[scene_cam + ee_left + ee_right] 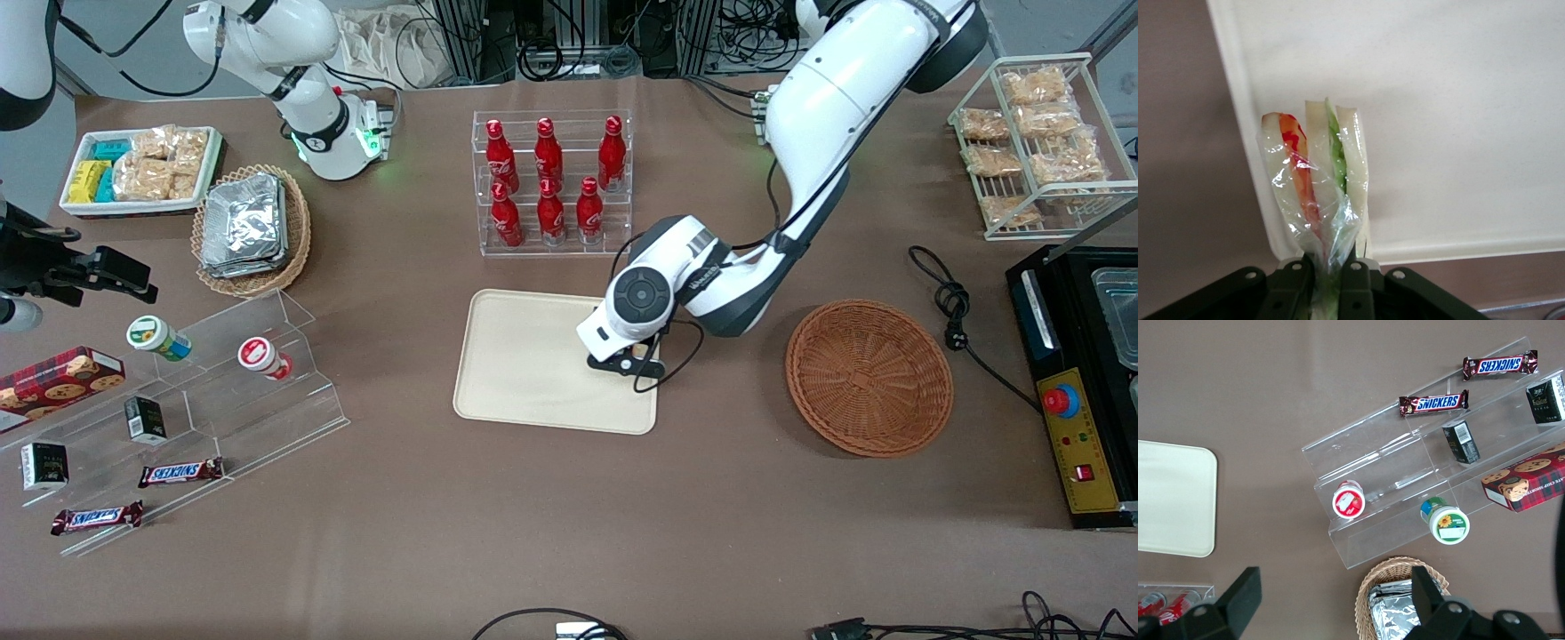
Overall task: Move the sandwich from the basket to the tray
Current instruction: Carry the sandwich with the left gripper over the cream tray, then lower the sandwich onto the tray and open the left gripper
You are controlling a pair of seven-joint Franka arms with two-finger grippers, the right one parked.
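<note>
My gripper (pixel 1329 280) hangs over the tray (pixel 520 373), near the edge closest to the basket (pixel 869 377), fingers clamped on the wrapped sandwich (pixel 1318 190), held above the tray.

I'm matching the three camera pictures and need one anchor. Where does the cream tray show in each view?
Front view: the tray lies mid-table, nearer the camera than the bottle rack; the gripper is above its edge.
Left wrist view: tray under the sandwich that the gripper holds.
Right wrist view: tray partly in frame.
Shared landmark: the tray's rounded corner.
</note>
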